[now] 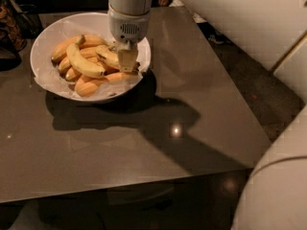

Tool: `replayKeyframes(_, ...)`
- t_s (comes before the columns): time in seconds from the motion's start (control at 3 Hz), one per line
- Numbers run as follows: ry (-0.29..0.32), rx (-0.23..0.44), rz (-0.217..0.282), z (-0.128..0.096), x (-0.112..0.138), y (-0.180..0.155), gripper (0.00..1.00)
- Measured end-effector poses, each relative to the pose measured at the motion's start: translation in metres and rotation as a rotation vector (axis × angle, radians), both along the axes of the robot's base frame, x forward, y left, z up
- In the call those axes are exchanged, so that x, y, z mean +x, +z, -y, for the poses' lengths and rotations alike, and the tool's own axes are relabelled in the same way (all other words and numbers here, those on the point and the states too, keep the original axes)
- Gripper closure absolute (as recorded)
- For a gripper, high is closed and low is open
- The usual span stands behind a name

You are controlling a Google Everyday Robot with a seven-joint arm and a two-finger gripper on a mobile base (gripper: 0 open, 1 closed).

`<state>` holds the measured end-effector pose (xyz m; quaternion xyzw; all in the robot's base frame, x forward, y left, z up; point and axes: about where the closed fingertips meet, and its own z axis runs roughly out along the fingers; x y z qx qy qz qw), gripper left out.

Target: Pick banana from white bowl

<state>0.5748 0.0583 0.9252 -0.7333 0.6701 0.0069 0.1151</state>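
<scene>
My gripper [127,61] hangs straight down over the right side of the white bowl [91,22], right at the pile of fruit, and it is shut, though I cannot tell whether it is gripping anything. The banana [106,56] lies in the bowl touching my gripper's left side, gently curved, yellow with darker shading toward its end, resting on the other fruit. Beside it sit 1 longer, smoother yellow banana [84,63] and several stubby orange bananas [88,85], all inside the bowl on the dark table [144,143].

Gripper [127,61] low under vertical wrist [128,28]
</scene>
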Motion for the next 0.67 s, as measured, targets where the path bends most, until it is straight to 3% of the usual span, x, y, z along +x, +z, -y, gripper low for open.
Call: replayKeyframes(0.67,0.002,0.045,0.025,0.001,0.0032,0.012,1.0)
